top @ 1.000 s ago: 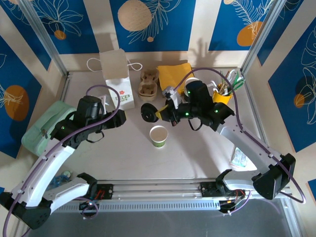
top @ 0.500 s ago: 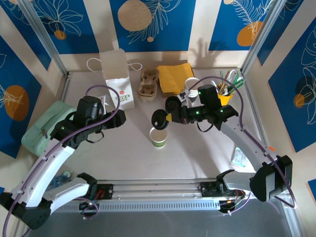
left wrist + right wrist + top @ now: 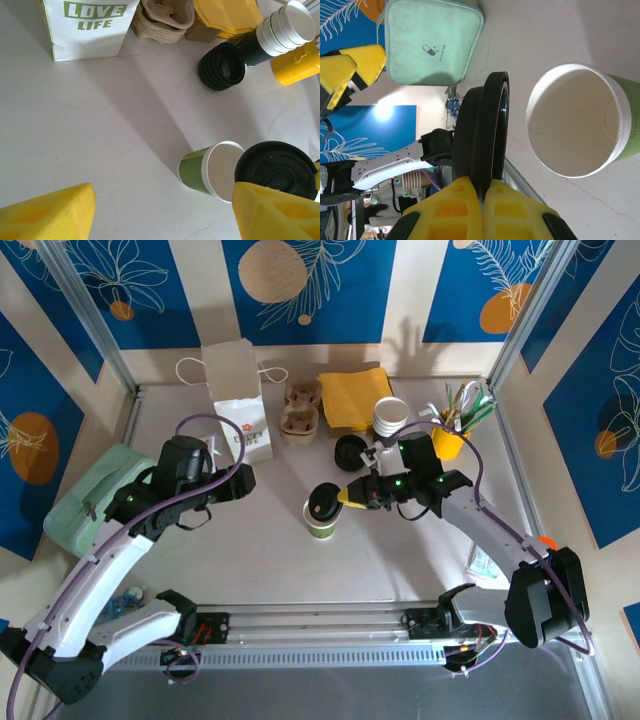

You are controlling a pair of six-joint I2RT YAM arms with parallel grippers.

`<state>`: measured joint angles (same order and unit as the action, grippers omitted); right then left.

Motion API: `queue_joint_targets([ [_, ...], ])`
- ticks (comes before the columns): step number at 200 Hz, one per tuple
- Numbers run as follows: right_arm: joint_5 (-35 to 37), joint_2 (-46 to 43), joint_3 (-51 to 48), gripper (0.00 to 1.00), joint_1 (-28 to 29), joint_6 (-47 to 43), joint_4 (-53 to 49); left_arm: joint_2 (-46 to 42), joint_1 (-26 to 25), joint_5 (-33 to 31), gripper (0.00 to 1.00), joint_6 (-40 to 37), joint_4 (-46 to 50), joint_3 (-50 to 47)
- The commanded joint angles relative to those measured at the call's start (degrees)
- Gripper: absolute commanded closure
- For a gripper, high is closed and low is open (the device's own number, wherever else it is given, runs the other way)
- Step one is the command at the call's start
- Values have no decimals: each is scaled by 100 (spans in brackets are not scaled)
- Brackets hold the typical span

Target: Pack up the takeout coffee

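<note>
Right hand clamps a black lid seemingly over the green cup; spare lids, stacked cups nearby.

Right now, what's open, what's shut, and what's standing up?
Cup: upright, open, no lid on.
Lid: tilted on edge beside the cup's rim, held.
Right gripper: shut on the lid.
Left gripper: open, empty.
Bag: standing upright.
Cup stack: upright.
Loose lid: lying flat.

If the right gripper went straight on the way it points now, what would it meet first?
Probably the open green cup: the right gripper, shut on the black lid, points at its rim, though height is unclear.
</note>
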<state>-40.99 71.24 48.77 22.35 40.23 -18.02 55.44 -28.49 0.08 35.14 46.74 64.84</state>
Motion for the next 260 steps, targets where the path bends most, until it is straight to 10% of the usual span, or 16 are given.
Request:
queue_joint_targets([
  [1,-142,129,-153,100,-24,169,246,-112,45,-131,27,24,25,-56],
  [260,438,773,-552,76,-86,108,598,-77,45,-210,27,64,-34,-252],
])
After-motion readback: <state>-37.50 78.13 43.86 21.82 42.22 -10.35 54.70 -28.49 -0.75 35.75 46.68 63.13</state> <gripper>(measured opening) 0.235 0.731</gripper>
